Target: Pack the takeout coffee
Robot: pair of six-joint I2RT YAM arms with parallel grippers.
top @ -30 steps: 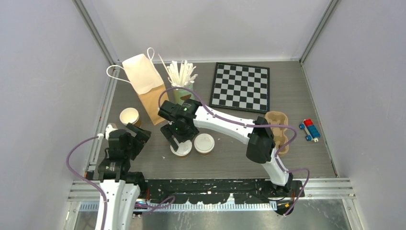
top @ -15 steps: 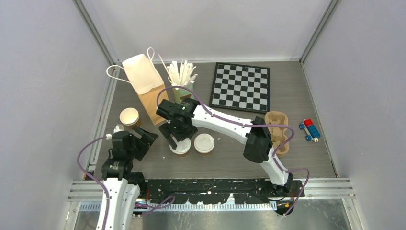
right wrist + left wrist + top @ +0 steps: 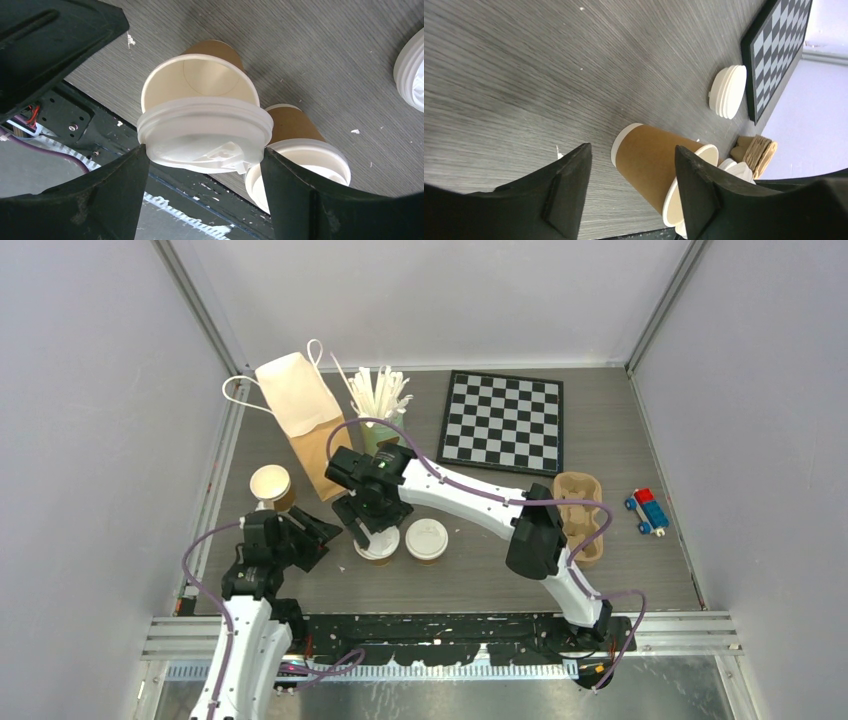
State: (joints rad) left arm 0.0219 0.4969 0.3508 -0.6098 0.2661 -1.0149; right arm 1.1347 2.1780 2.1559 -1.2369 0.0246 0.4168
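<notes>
Right wrist view: a white lid [image 3: 205,125] is gripped by the right claw [image 3: 204,152], just above an open paper cup [image 3: 200,80]. A lidded cup [image 3: 292,125] is seen beside it. The left claw [image 3: 632,148] is spread open, the paper cup just ahead.

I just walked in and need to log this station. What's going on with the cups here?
The right gripper is clamped on a white lid and holds it over an open tan cup; the lid is not pressed on yet. A second cup right beside it appears already capped. The left gripper points at the pair from the side, jaws apart, touching neither. By the paper bag stands a third cup, uncapped.
</notes>
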